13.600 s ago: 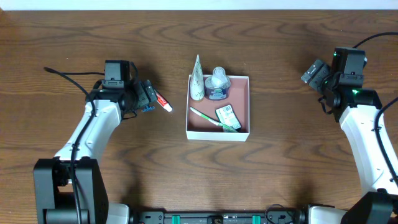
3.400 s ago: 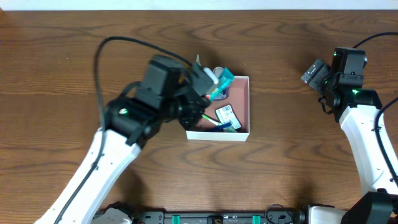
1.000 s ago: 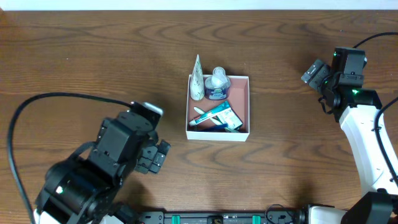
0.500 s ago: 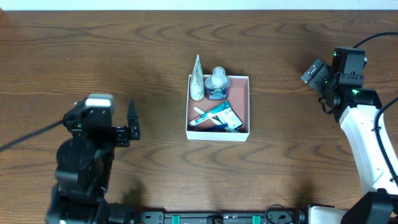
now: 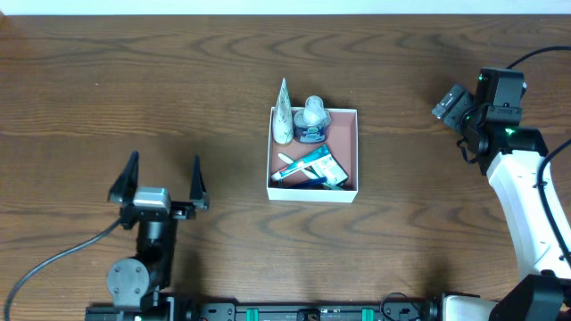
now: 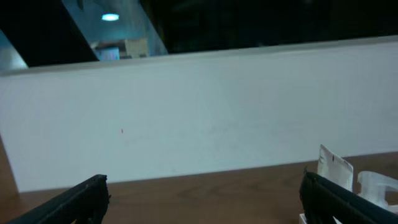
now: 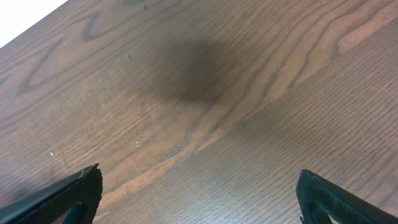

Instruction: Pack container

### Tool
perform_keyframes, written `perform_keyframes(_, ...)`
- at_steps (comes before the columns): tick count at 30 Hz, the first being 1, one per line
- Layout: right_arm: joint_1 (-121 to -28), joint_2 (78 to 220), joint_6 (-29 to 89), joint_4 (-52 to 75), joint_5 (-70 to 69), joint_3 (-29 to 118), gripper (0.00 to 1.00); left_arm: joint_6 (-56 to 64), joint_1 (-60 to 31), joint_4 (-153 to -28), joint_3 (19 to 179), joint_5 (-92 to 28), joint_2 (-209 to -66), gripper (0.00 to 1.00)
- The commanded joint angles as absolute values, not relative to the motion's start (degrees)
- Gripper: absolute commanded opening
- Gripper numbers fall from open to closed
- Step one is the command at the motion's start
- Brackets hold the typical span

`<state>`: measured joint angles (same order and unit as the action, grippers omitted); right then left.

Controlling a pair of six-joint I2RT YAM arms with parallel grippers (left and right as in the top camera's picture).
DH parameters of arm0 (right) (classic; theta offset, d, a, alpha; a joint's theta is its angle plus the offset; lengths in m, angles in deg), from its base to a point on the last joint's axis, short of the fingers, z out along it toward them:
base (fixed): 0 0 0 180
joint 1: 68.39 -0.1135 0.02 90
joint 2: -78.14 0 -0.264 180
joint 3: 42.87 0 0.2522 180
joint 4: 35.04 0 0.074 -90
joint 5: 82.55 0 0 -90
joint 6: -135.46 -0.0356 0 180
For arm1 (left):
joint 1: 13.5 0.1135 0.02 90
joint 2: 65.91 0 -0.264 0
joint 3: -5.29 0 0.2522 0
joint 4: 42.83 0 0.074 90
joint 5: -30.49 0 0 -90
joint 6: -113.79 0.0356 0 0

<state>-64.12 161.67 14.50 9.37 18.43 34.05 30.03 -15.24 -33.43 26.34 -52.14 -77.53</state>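
Note:
The container (image 5: 348, 187) is a white-walled square box with a reddish-brown floor at the table's middle. Inside lie a white cone-shaped tube (image 5: 283, 114), a clear blue-based bottle (image 5: 311, 121), a teal-and-white tube (image 5: 300, 165) and a small packet (image 5: 328, 168). My left gripper (image 5: 163, 176) is open and empty at the front left, fingers pointing toward the far wall, well away from the container. Its wrist view (image 6: 202, 193) shows the white wall and a corner of the container (image 6: 301, 218) at the right. My right gripper (image 5: 451, 103) is open over bare wood (image 7: 199, 193).
The brown wooden table (image 5: 134, 80) runs to a white wall at the back. The left arm's cable (image 5: 53, 259) trails at the front left. The right arm (image 5: 526, 196) stands along the right edge.
The left arm has pulled back from the container to the front left and risen, its open fingers now pointing away. The teal-and-white tube lies in the container. The right arm is unmoved.

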Motion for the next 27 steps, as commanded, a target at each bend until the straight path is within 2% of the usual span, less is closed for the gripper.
perform_keyframes(1, -63.7, 161.7, 14.7, 9.4, 19.2, 34.4, 0.99, 30.4, -13.4, -30.3, 23.1, -48.8, -75.3, 0.98)
perform_keyframes(8, -63.7, 161.7, 14.7, 9.4, 19.2, 34.4, 0.99, 30.4, -11.7, -32.6, 19.8, -48.0, -73.6, 0.98)
perform_keyframes(21, -63.7, 161.7, 14.7, 9.4, 19.2, 34.4, 0.99, 30.7, -11.7, -57.3, 19.3, -48.4, -66.1, 0.98)
perform_keyframes(27, -63.7, 161.7, 14.7, 9.4, 19.2, 34.4, 0.99, 30.9, -11.5, -59.9, 19.3, -49.7, -66.0, 0.98)
